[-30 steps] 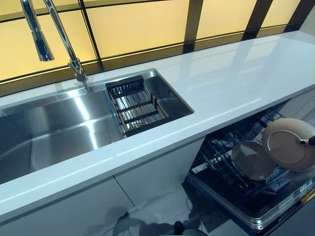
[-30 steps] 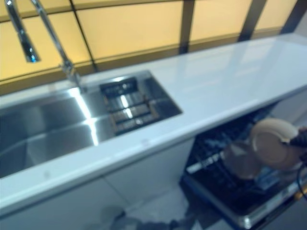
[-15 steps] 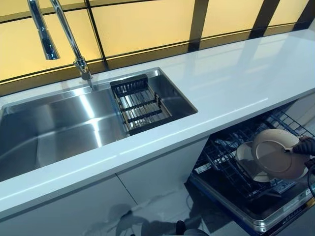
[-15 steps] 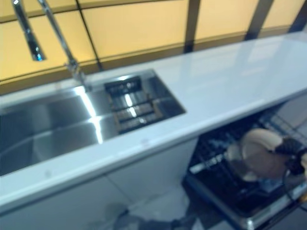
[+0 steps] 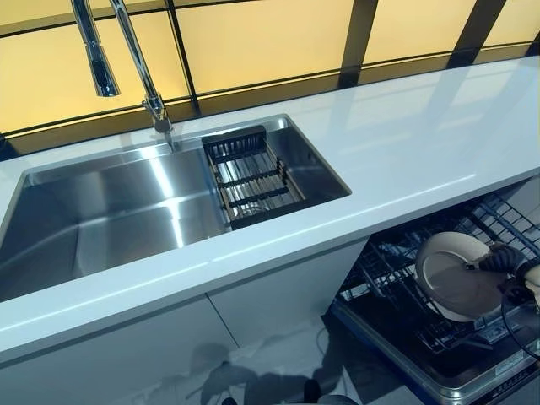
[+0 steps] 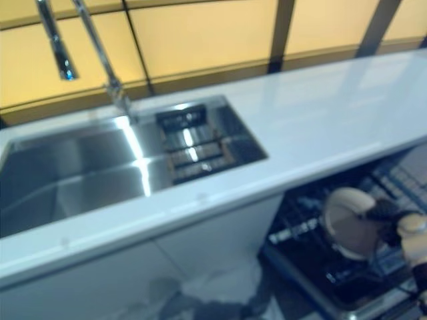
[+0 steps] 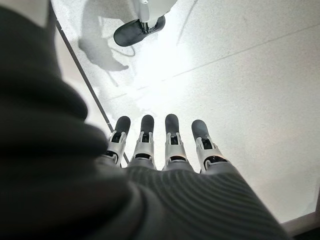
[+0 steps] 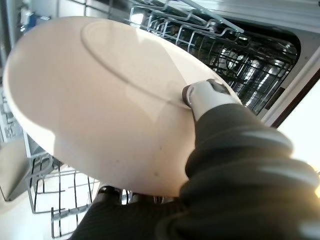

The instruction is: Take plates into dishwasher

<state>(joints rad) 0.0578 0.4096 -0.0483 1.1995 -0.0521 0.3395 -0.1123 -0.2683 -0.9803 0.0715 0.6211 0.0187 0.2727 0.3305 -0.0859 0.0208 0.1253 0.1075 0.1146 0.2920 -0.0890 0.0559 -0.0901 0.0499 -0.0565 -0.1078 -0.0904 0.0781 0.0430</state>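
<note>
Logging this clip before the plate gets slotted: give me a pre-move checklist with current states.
1. Right hand shut on plate: ok, thumb on one face, fingers under the rim.
2. Plate over the pulled-out rack: ok.
3. Dishwasher open: ok.
4. Free slot under the plate: cannot tell, plate hides the tines.
5. Another plate already racked there: yes, behind the held one.
6. Left hand clear of the work: ok, fingers straight, over the floor.
</note>
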